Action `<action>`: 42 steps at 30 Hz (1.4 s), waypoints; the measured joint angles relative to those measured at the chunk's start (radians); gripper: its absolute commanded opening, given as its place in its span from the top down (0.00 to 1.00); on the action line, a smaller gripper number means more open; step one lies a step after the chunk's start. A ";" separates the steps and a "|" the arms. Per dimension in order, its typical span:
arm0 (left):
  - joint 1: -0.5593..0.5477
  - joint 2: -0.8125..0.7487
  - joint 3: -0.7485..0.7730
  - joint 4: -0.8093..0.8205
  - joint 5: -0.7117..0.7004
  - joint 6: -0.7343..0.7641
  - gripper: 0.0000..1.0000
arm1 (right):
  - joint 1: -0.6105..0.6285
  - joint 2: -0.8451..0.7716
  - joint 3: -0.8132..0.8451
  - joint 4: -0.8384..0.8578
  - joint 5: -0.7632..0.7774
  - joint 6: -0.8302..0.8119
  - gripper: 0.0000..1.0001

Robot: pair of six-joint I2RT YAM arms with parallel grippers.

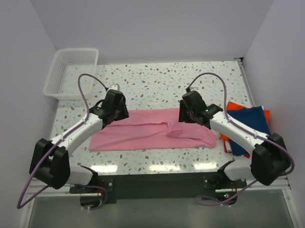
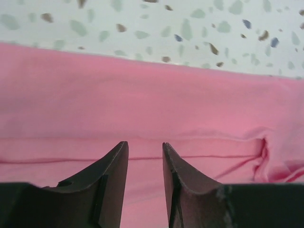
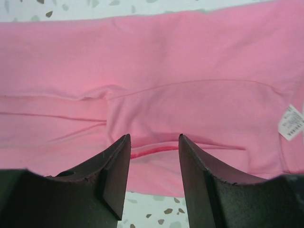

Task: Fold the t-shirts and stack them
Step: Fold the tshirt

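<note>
White basket, speckled table corner

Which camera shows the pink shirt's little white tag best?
The right wrist view: the white tag sits close up on the pink t-shirt. The top view shows the whole shirt, no tag visible; the left wrist view, only cloth.

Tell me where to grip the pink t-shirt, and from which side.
Pinch the pink t-shirt at its far long edge, from above, one grip toward each end. It lies flat as a long strip, so only an edge lets fingers get under, and two spaced grips should limit sagging.
</note>
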 measured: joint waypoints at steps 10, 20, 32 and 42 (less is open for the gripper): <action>0.331 -0.114 -0.159 -0.032 -0.083 -0.058 0.57 | 0.097 0.262 0.108 0.087 -0.050 -0.068 0.53; 0.382 -0.004 -0.184 -0.009 -0.065 -0.093 0.53 | 0.171 0.420 0.168 0.146 -0.043 -0.109 0.54; 0.400 0.093 -0.184 0.029 -0.073 -0.136 0.55 | 0.189 0.455 0.177 0.154 -0.002 -0.126 0.56; 0.400 0.096 -0.179 0.029 -0.111 -0.149 0.85 | 0.189 0.455 0.177 0.156 0.017 -0.134 0.84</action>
